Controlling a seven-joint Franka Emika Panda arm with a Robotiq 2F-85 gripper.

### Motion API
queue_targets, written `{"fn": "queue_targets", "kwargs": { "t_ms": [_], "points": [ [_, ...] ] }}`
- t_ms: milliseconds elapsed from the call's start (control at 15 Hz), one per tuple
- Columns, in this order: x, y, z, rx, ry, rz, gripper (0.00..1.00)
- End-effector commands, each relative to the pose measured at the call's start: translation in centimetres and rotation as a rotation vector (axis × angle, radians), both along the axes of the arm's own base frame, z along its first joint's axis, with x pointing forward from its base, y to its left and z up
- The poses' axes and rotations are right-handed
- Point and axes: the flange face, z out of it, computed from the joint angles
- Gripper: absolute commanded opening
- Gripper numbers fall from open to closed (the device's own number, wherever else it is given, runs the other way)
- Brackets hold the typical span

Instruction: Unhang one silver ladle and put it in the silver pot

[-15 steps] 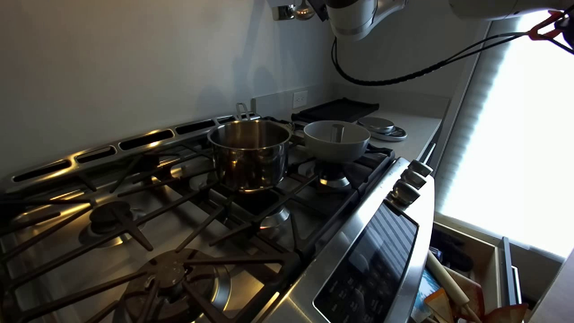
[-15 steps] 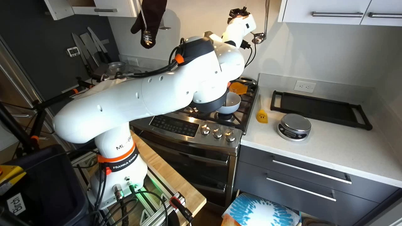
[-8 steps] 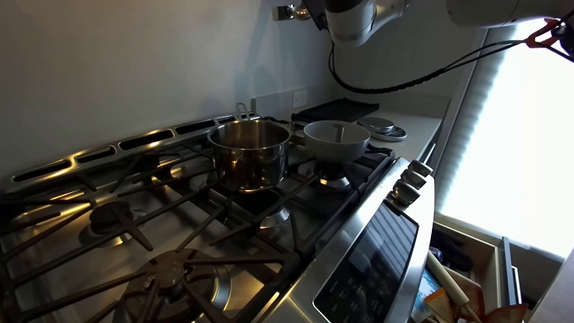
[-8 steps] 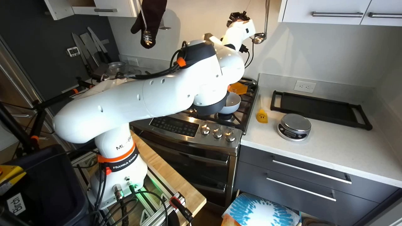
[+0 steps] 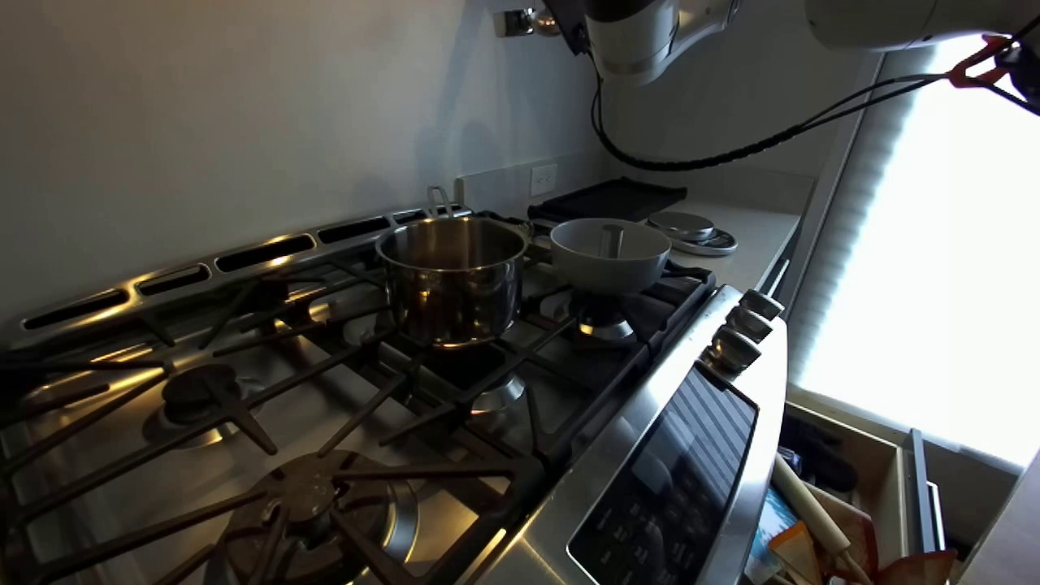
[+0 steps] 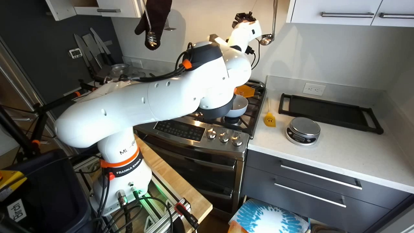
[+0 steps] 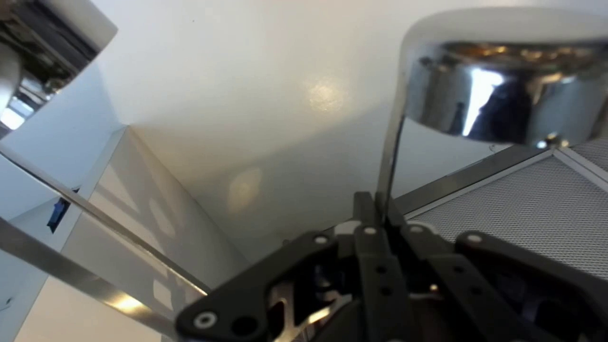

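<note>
Between my gripper's [image 7: 381, 209] fingers in the wrist view is the thin flat handle of a silver ladle [image 7: 393, 147], and the jaws are shut on it. Its shiny cup [image 7: 503, 95] fills the upper right of that view. Whether the handle's far end is still hung cannot be seen. High by the wall, an exterior view shows my gripper [image 6: 243, 17] from behind. Another hanging ladle [image 6: 266, 39] is just right of the wrist. The silver pot [image 5: 455, 301] stands on the stove, well below the arm; the arm hides it in an exterior view.
Beside the pot is a pale bowl [image 5: 611, 260] on a burner. Flat metal handles [image 7: 118, 228] and a shiny cup [image 7: 47, 57] lie left of the fingers. A dark oven mitt [image 6: 157, 26] hangs left. A scale [image 6: 303, 131] and black tray [image 6: 330, 111] occupy the counter.
The wrist and gripper have shifted slightly left and down in an exterior view, along with the cable below them. The pot and the things on the counter have stayed put.
</note>
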Motion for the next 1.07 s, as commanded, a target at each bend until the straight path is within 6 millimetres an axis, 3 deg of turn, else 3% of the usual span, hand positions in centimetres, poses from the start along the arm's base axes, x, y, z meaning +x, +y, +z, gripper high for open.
{"fn": "queue_targets", "kwargs": {
  "t_ms": [0,600,1000],
  "points": [
    [-0.2,0.3,0.2,0.024,-0.023,0.015,0.01],
    [-1.1,0.4,1.2,0.065,-0.131,-0.005,0.01],
    [-1.0,0.4,0.6,0.096,-0.116,-0.009,0.01]
  ]
}}
